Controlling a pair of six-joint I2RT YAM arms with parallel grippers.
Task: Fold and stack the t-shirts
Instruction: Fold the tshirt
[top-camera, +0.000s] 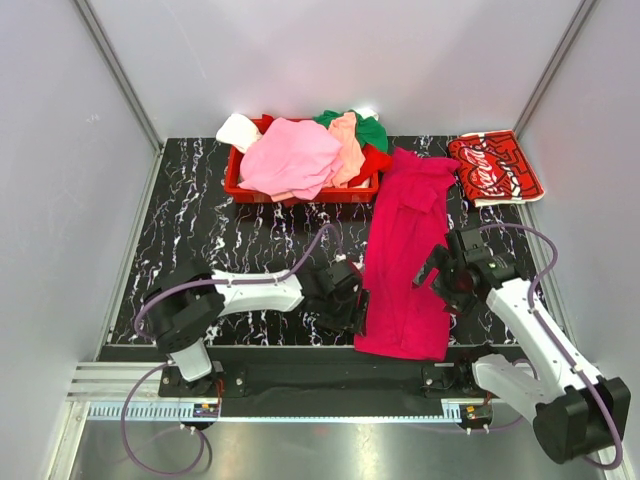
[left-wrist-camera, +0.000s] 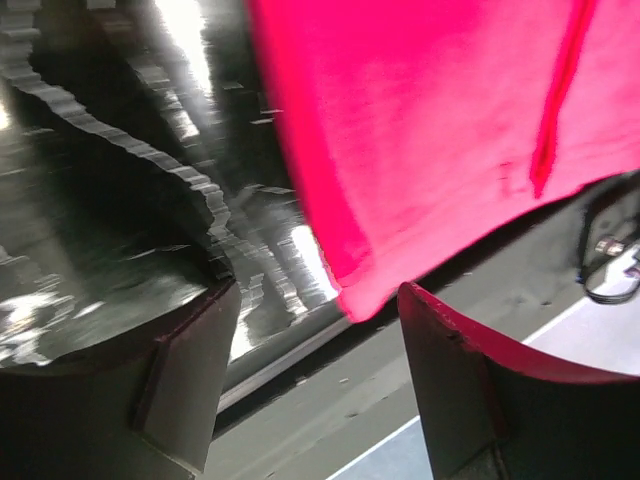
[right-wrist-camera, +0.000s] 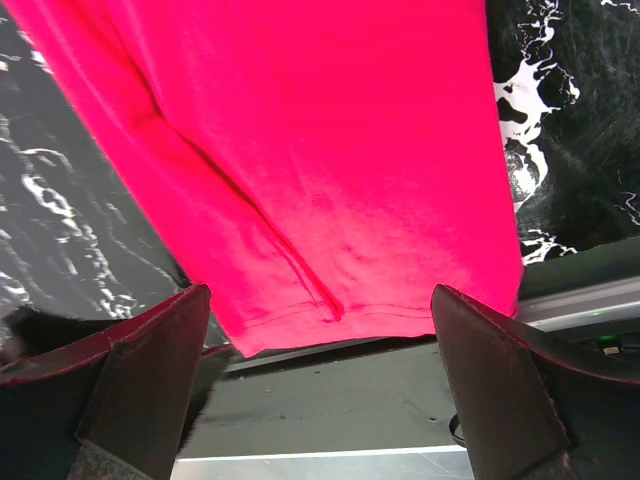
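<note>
The magenta t-shirt (top-camera: 404, 255) lies folded in a long strip down the table's right half, its hem at the front edge. My left gripper (top-camera: 347, 298) is open at the strip's lower left edge; the left wrist view (left-wrist-camera: 318, 330) shows the shirt's corner (left-wrist-camera: 420, 130) between the jaws, untouched. My right gripper (top-camera: 447, 275) is open over the strip's right edge; the right wrist view (right-wrist-camera: 318, 345) shows the hem (right-wrist-camera: 330, 200) spanning the gap. A folded red Coca-Cola t-shirt (top-camera: 494, 167) lies at the back right. Pink (top-camera: 290, 157), peach (top-camera: 349, 148), green (top-camera: 371, 130) and white (top-camera: 238, 131) shirts are heaped in the basket.
The red plastic basket (top-camera: 300, 190) stands at the back centre of the black marbled table (top-camera: 230, 240). Grey walls close the sides and back. A metal rail (top-camera: 300, 410) runs along the front edge below the arm bases.
</note>
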